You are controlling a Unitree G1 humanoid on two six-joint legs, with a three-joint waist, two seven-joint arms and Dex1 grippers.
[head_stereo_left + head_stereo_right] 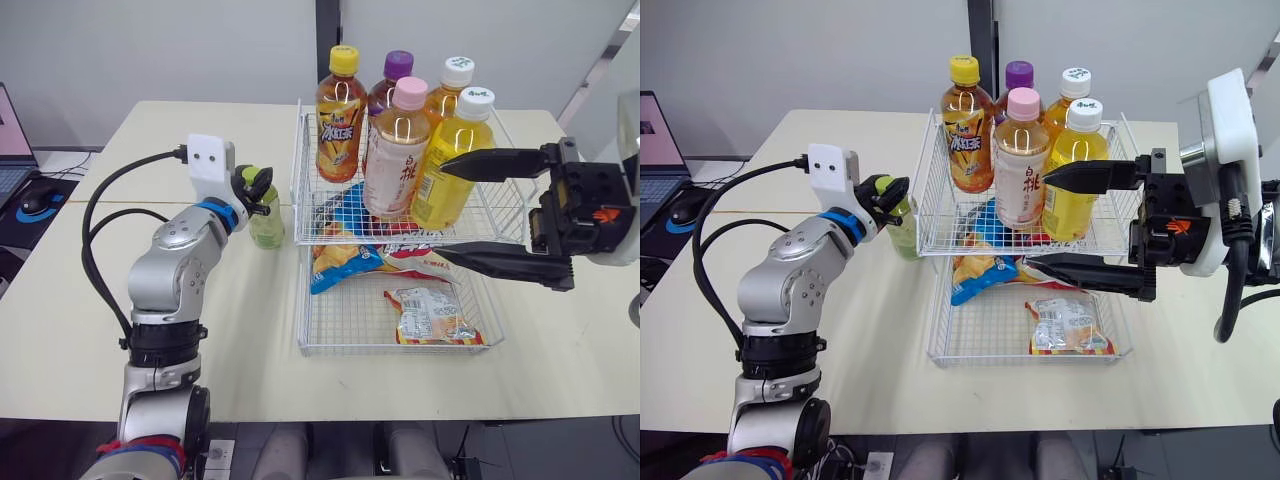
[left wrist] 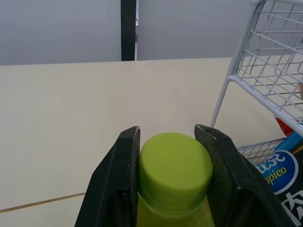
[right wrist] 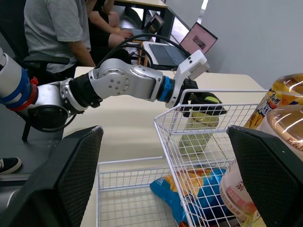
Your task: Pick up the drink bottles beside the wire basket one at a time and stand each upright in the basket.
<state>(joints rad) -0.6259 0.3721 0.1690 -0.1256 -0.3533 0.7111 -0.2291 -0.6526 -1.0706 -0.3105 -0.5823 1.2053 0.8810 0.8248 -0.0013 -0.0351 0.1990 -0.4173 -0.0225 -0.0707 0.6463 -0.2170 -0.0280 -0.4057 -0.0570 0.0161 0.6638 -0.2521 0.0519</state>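
1. Green cap up, the green bottle (image 1: 266,222) stands upright on the table (image 1: 130,259), just beside the left side of the wire basket (image 1: 297,180), about midway between the table's near and far edges.
2. The left gripper (image 1: 258,186) has its two fingers clenched on the bottle's cap.
3. Five other bottles (image 1: 398,160) stand upright in the basket's upper tier.
4. Snack bags (image 1: 430,315) lie in the lower tier (image 1: 400,348).
5. The right gripper (image 1: 438,210) hovers at the basket's right side, fingers spread wide, grasping nothing.

Upper basket tier (image 1: 299,165) crowded by five bottles (image 1: 398,150); front-left corner free. Table (image 1: 150,140) left of basket open.
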